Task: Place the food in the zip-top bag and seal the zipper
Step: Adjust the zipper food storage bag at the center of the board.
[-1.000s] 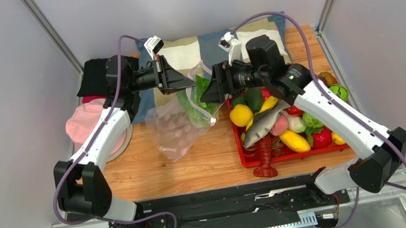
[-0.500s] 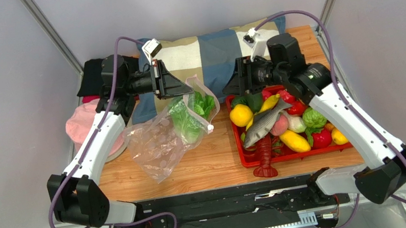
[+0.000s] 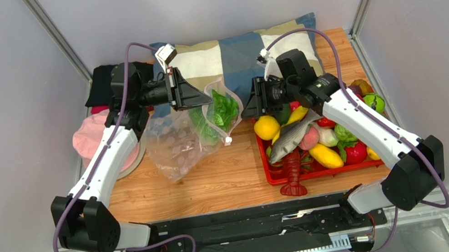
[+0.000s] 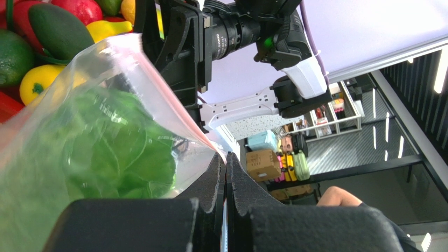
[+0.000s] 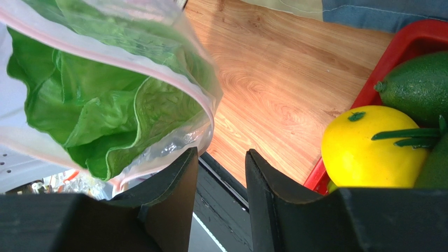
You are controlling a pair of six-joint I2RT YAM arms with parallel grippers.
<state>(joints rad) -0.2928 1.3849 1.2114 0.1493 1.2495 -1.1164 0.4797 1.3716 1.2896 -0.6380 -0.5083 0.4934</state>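
The clear dotted zip-top bag hangs from my left gripper, which is shut on its upper rim by the pinkish zipper strip. The lettuce head lies inside the bag near the mouth, also seen in the left wrist view and the right wrist view. My right gripper is open and empty just right of the bag mouth, its jaws beside the bag's rim. The grey fish, the avocado and an orange-brown fruit sit in the tray.
The red tray at the right holds several toy foods, with a yellow lemon and a red lobster at its near left. A checked pillow lies behind. A pink hat and black cloth lie at the left.
My right gripper pulled back from the bag toward the tray, then returned to the bag mouth, open. The lettuce stays in the bag. My left gripper kept its hold.
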